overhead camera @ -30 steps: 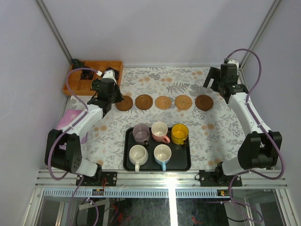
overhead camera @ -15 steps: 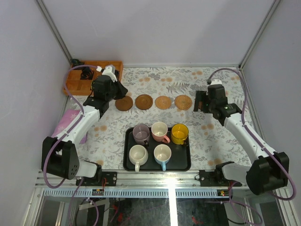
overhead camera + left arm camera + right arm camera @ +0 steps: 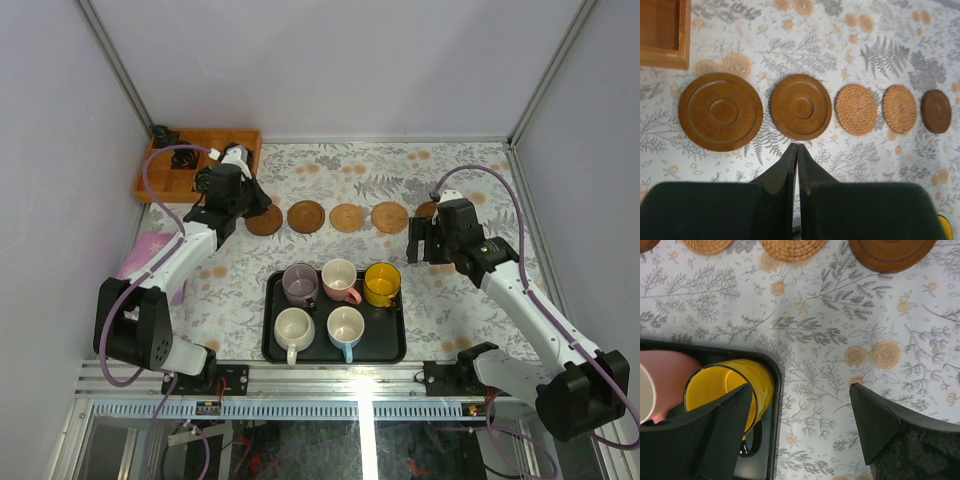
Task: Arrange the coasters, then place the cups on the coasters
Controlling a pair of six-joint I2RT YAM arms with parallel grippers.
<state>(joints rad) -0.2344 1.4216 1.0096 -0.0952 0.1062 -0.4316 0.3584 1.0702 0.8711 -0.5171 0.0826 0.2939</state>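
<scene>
Five coasters lie in a row across the mat: smooth wooden ones (image 3: 720, 111) (image 3: 801, 106) (image 3: 935, 111) and two woven-looking ones (image 3: 856, 109) (image 3: 899, 109). My left gripper (image 3: 797, 146) hovers shut and empty near the leftmost coaster. Five cups stand in the black tray (image 3: 270, 340): mauve (image 3: 299, 284), pink (image 3: 340, 280), yellow (image 3: 382, 284), cream (image 3: 293, 328) and light blue (image 3: 346, 328). My right gripper (image 3: 801, 390) is open over the mat at the tray's right edge. Its left finger overlaps the yellow cup (image 3: 762, 380). The rightmost coaster (image 3: 428, 209) is partly hidden behind it.
An orange wooden compartment box (image 3: 195, 160) with small dark objects sits at the back left corner. A pale purple object (image 3: 145, 250) lies by the left wall. Grey walls and frame posts close in the table on three sides.
My right arm swung from the back right corner down toward the tray, ending beside the yellow cup and narrowing its jaws slightly. The left gripper shifted only a little by the first coasters.
</scene>
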